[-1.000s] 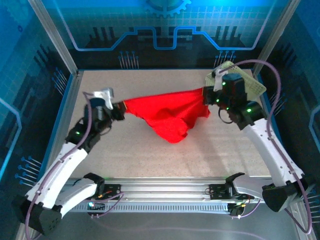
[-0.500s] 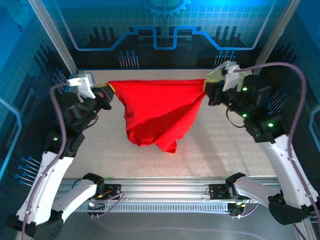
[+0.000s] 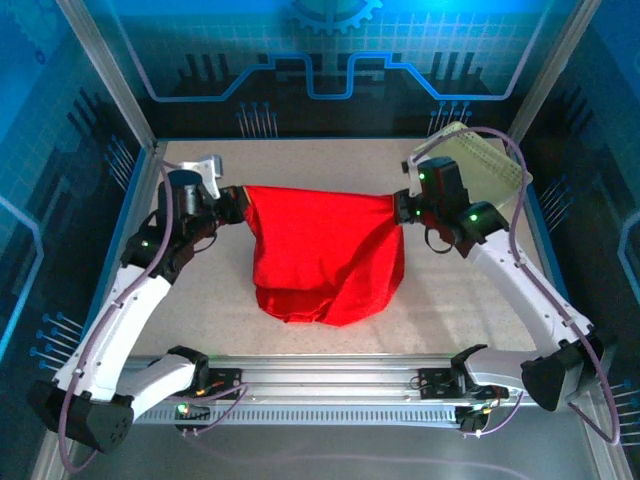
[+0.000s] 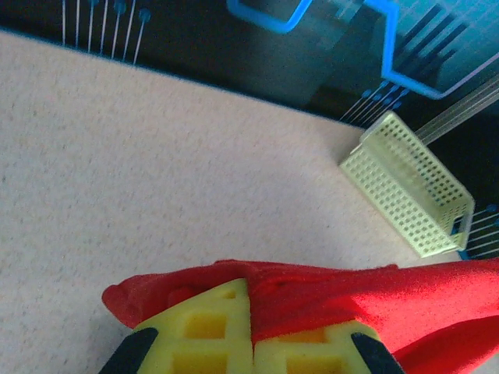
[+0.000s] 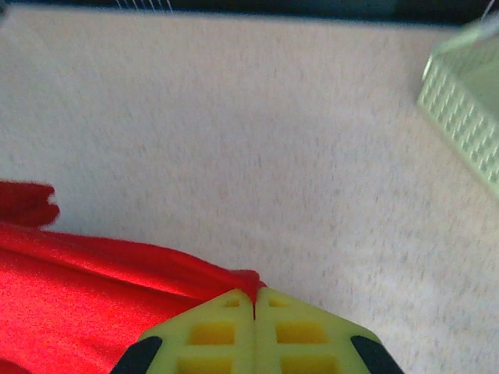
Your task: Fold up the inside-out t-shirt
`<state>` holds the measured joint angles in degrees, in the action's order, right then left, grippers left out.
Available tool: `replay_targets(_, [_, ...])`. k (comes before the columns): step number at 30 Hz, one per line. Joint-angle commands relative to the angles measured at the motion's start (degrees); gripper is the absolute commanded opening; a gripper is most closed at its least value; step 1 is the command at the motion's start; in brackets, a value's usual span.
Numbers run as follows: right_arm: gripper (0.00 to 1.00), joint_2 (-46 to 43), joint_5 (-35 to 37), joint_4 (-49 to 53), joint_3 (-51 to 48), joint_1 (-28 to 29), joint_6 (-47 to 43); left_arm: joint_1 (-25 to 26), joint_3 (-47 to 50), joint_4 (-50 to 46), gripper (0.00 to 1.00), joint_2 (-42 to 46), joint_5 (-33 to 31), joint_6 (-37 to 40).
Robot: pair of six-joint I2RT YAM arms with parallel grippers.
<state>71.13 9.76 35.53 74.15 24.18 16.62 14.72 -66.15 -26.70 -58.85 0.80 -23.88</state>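
The red t-shirt (image 3: 325, 250) hangs stretched between my two grippers over the middle of the table, its lower part bunched on the surface. My left gripper (image 3: 238, 203) is shut on the shirt's upper left corner; in the left wrist view the yellow fingers (image 4: 204, 327) pinch red cloth (image 4: 374, 300) that spreads to the right. My right gripper (image 3: 399, 205) is shut on the upper right corner; in the right wrist view the t-shirt (image 5: 101, 296) spreads to the left from the shut gripper (image 5: 255, 300).
A pale yellow-green lattice basket (image 3: 487, 160) stands at the back right corner, just behind the right arm, also seen as the basket (image 4: 409, 183) and the basket (image 5: 468, 109). Blue walls ring the beige table (image 3: 200, 300).
Both grippers came down and slightly toward each other from the raised, wide-spread pose half a second ago. The shirt's hanging part settled onto the table in a wider, squarer shape.
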Motion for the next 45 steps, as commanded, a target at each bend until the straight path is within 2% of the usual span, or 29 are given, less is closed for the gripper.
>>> replay_targets(1, [0.00,-0.8,4.6,0.0,7.1,-1.3,-2.1,-0.5,-6.2,2.9,0.00,1.2,0.6,1.3])
replay_targets(3, [0.00,-1.0,5.3,0.4,10.4,-3.2,-2.3,-0.5,-8.0,4.3,0.00,2.1,2.2,1.5])
replay_targets(7, [0.00,-1.3,1.0,-0.1,16.7,-7.9,-2.0,-0.5,-9.6,7.1,0.00,4.1,4.0,2.2])
replay_targets(10, [0.00,0.2,-1.7,1.4,22.2,-8.2,-2.7,-0.5,-10.2,6.5,0.00,4.7,2.1,3.5])
replay_targets(13, [0.00,0.2,-4.4,1.4,23.2,-7.5,-2.7,-0.5,-9.3,5.6,0.00,4.9,0.2,4.1])
replay_targets(16, [0.00,-0.2,-1.8,2.0,22.2,-3.7,-4.6,-0.5,-7.9,3.3,0.00,4.1,-1.3,3.9])
replay_targets(21, [0.00,-0.9,5.3,1.8,19.5,6.4,-9.3,-0.6,-3.5,-1.0,0.00,1.6,-7.0,2.7])
replay_targets(25, [0.00,-1.5,9.0,0.0,18.0,9.5,-10.3,-1.5,-2.3,-2.4,0.00,0.4,-8.5,1.8])
replay_targets(28, [0.00,-1.4,10.6,0.3,19.2,9.4,-10.9,-1.5,-2.5,-0.8,0.00,2.0,-7.0,1.7])
replay_targets(31, [0.00,0.2,11.0,1.0,20.9,6.9,-10.6,-1.5,-3.8,1.2,0.00,4.6,-2.5,1.9])
replay_targets(34, [0.00,5.6,6.5,1.8,21.6,0.8,-7.5,-1.5,-4.3,3.5,0.00,6.3,1.4,1.6])
replay_targets(37, [0.00,13.2,4.6,-0.2,21.4,-0.5,-7.8,-1.5,-4.3,3.6,0.00,5.8,2.3,1.3])
replay_targets(38, [0.03,16.2,4.4,-0.8,21.9,-0.5,-8.0,-1.5,-4.3,2.9,0.00,5.2,2.0,1.3])
replay_targets(39, [0.11,19.4,4.5,-0.7,23.1,-0.5,-8.2,-1.5,-4.3,2.1,0.00,4.7,1.3,1.2])
replay_targets(42, [0.52,26.7,9.1,3.9,28.6,0.0,-7.7,-1.5,-4.3,-0.8,0.00,2.8,-1.3,0.9])
replay_targets(43, [0.59,27.1,10.4,4.5,28.6,0.6,-7.7,-1.5,-4.7,-1.9,0.00,2.1,-1.9,0.9])
replay_targets(45, [0.71,22.9,11.5,0.1,22.0,3.8,-10.3,-1.5,-5.3,-4.0,0.00,0.3,-3.3,0.9])
